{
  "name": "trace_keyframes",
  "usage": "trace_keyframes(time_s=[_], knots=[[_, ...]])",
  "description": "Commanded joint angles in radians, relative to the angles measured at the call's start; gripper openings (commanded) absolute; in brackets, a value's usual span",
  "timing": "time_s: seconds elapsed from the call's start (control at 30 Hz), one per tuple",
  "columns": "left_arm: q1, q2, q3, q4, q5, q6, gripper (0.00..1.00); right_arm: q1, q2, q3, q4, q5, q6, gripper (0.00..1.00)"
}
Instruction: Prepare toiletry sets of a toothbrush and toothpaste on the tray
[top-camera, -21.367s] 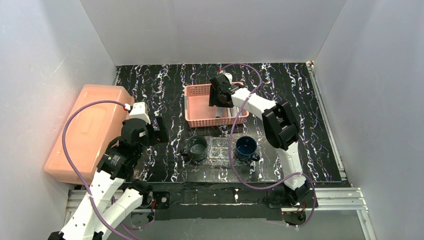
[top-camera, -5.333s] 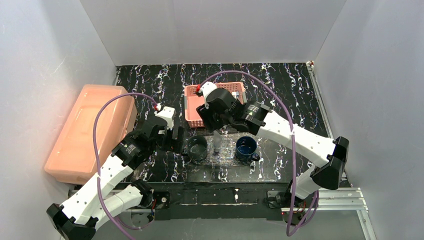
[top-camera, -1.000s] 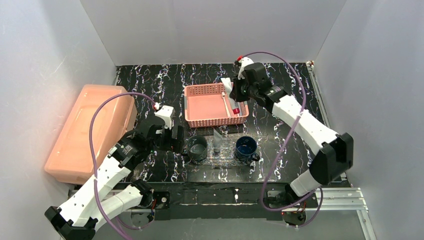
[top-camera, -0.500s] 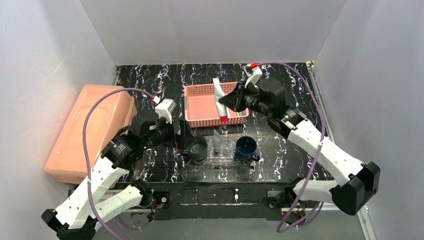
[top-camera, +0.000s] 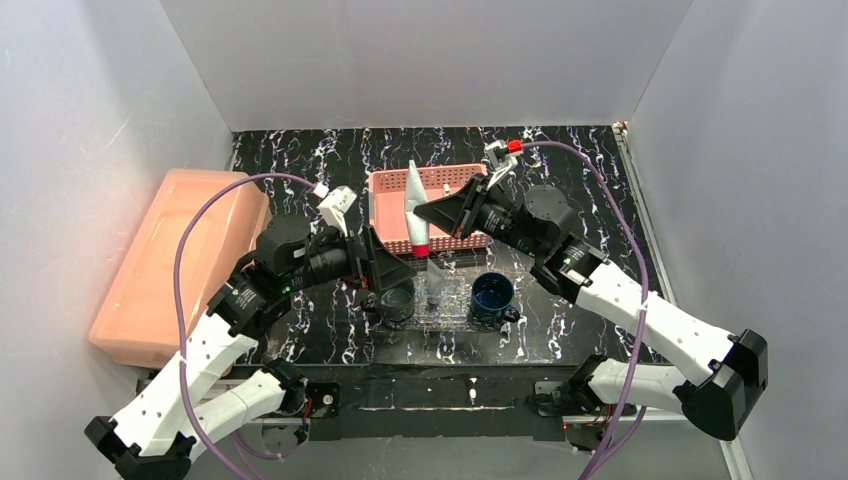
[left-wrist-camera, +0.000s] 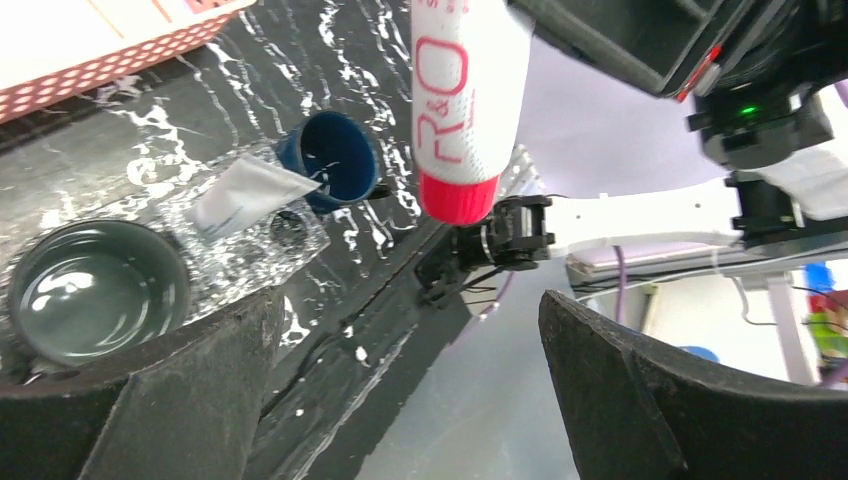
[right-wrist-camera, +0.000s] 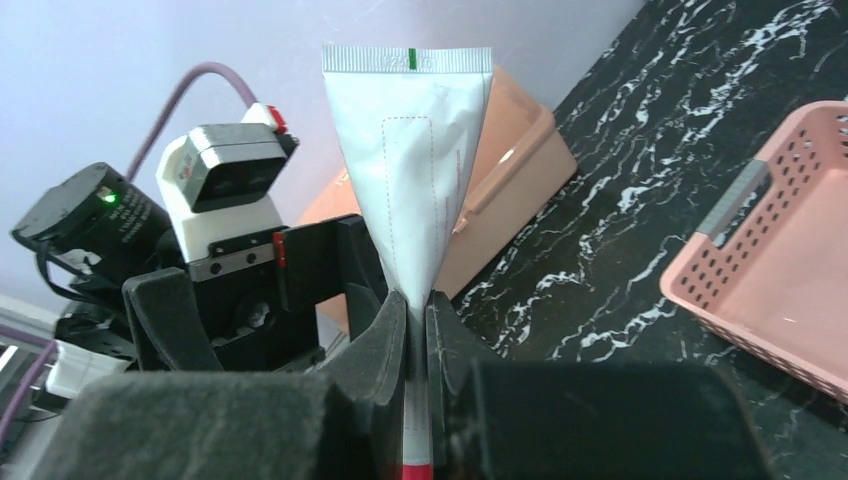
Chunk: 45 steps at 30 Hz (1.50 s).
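Two grippers meet high above the gap between the pink basket and the tray, which lies at 6 o'clock from the basket in the overhead view. The right gripper is pinched almost closed on the middle of the toothpaste tube, which hangs with its red cap down and its crimped tail up. The left gripper stands wide, its fingers spread to either side of the cap end and apart from it. The tray carries a grey cup at its 9 o'clock end, a blue cup at its 3 o'clock end and a small white tube between them. I cannot pick out the toothbrush in any view. This looks like a handover, or a steadying hold before the tube goes down to the tray. To do it well, the left fingers should close on the firm round body just above the cap, not on the cap itself, and square to the tube. The right should let go only once that grip is sure, since a thin pinch on soft film lets the tube swing. On the way down, the cap needs to pass inside the grey cup's rim or well away from it, never onto it.
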Motion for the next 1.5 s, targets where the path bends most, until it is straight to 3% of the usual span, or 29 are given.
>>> trace_keyframes(time_s=[0.0,0.5,1.03,1.27,1.47], knots=[[0.004,-0.009,-0.043,0.167,0.119,-0.113,0.98,0.035,-0.045,-0.035,0.214,0.045,0.077,0.03],[0.004,0.005,-0.109,0.437,0.178,-0.271,0.97,0.084,-0.066,-0.146,0.443,0.124,0.204,0.02],[0.004,0.019,-0.065,0.454,0.212,-0.3,0.7,0.103,-0.024,-0.18,0.593,0.12,0.302,0.01],[0.004,0.012,-0.117,0.598,0.252,-0.371,0.64,0.133,-0.016,-0.188,0.616,0.13,0.309,0.01],[0.004,0.014,-0.12,0.617,0.262,-0.376,0.56,0.152,-0.018,-0.19,0.614,0.14,0.301,0.01]])
